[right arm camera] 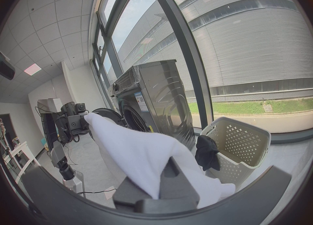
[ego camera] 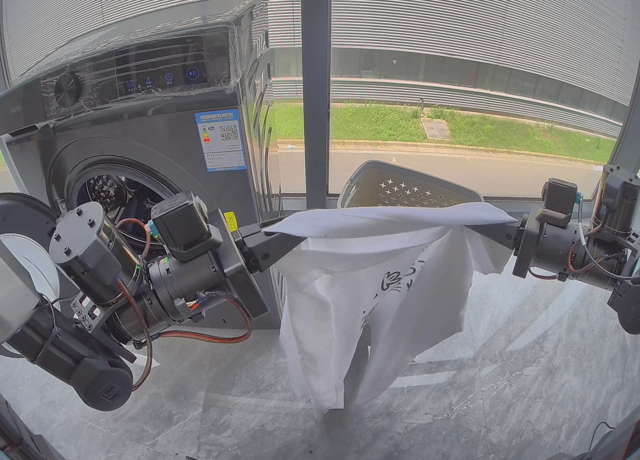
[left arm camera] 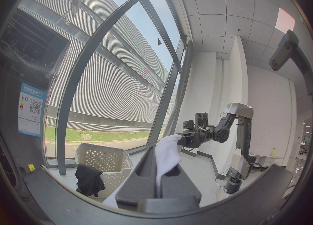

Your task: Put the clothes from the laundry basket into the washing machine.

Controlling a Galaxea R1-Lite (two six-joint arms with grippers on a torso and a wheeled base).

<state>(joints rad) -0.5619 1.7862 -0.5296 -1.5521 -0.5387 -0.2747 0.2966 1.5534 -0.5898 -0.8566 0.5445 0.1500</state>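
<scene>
left and right jaws each pinch the white printed fabric shirt point(ego camera: 347, 294) mid-frame; they should travel together to feed it into the grey metal washing machine point(ego camera: 167, 128), upper left.

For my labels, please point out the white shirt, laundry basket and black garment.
white shirt point(ego camera: 333, 321), head view, hanging front panel.
laundry basket point(right arm camera: 243, 137), right wrist view, perforated inner wall.
black garment point(right arm camera: 205, 154), right wrist view, middle fold.

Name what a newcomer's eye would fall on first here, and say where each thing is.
A white garment hangs stretched in mid-air between the left gripper and the right gripper, in front of the laundry basket. The washing machine stands to its left with the door open. A dark garment drapes over the basket's rim.
</scene>
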